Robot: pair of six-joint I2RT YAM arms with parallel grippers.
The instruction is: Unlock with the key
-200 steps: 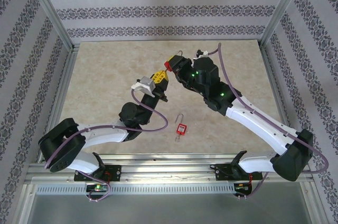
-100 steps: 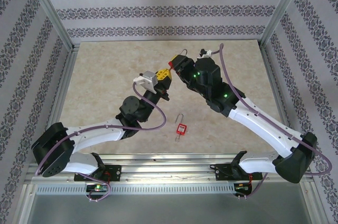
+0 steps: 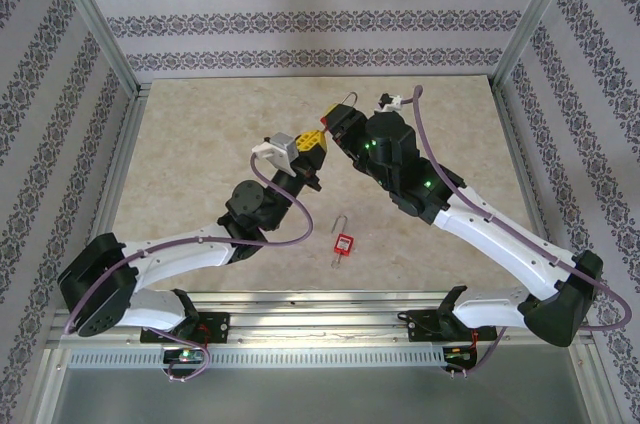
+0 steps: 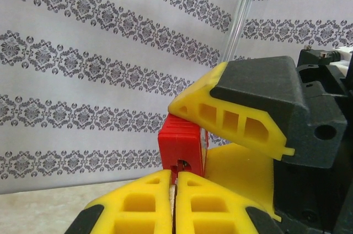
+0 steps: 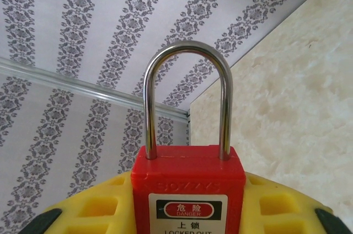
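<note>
Jaws of the right gripper point(image 3: 326, 119) clamp a red padlock point(image 5: 187, 181), its shackle pointing to 12 o'clock in the right wrist view. The left gripper point(image 4: 175, 185) is pressed closed just under its keyhole, reaching in from 7 o'clock; whether the key sits pinched inside I cannot tell. A second padlock point(image 3: 344, 243) lies on the table point(image 3: 200, 144) at 6 o'clock.

The left end effector point(image 3: 312, 141) and the right end effector point(image 3: 326, 122) meet tip to tip above the far middle of the worktop point(image 3: 190, 144). The red padlock point(image 5: 187, 181) clamped in the right one closes the gap between them. A second padlock point(image 3: 343, 244) lies near-centre. The far-left and far-right corners are bare, and patterned walls point(image 3: 300, 19) bound three sides.
</note>
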